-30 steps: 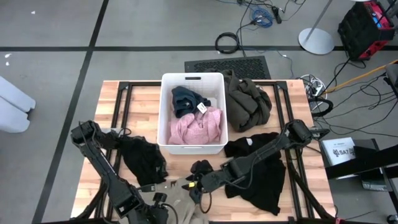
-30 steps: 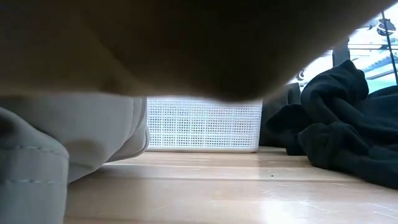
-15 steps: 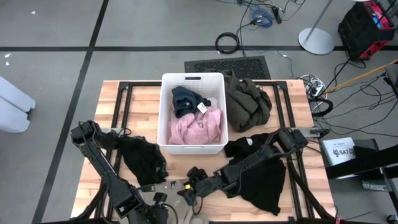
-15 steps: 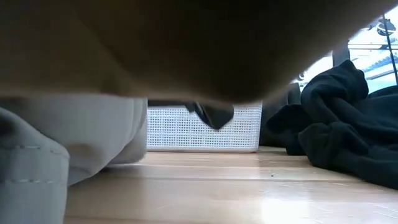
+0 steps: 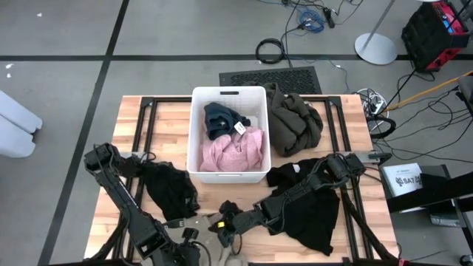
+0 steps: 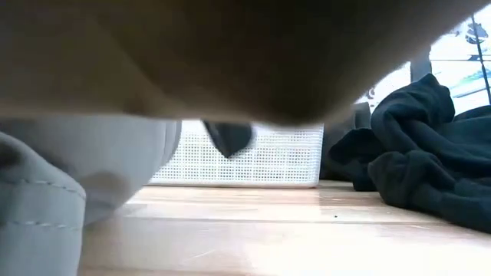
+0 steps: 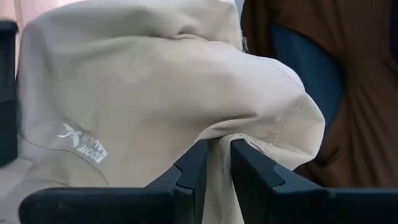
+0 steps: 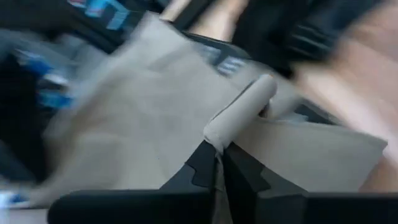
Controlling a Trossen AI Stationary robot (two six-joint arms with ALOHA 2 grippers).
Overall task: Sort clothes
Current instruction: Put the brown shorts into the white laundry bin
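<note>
The tan-beige garment (image 5: 209, 238) lies bunched at the table's near edge and fills the top and left of the low view (image 6: 115, 161). My left gripper (image 7: 219, 149) is shut on it at the near edge (image 5: 191, 247). My right gripper (image 8: 219, 152) is shut on it too, reaching in from the right (image 5: 222, 225). Pink (image 5: 235, 151) and dark teal-blue (image 5: 220, 117) clothes lie in the white bin (image 5: 198, 111). The olive-brown garment (image 5: 294, 120) lies to the right of the bin, and black clothes lie on the table's left (image 5: 171, 188) and right (image 5: 309, 207). My left gripper pinches a gathered fold of the tan-beige garment (image 7: 227, 138) between its two fingers. The cloth bulges in a rounded heap beyond the fingertips and drapes down over them. My right gripper pinches a rolled edge of the tan-beige garment (image 8: 231, 121) between its two fingers. The roll stands up past the fingertips and the rest of the cloth spreads flat to both sides.
The white bin (image 6: 253, 157) stands at the table's far middle. The black heap (image 6: 418, 165) covers the right near quarter, under my right arm. Bare wood (image 6: 261, 230) shows between the bin and the tan-beige garment.
My right gripper has travelled toward the table's left and near edge, onto the tan-beige garment. In the low view a dark shape hanging in front of the bin has come into sight and shifted leftward.
</note>
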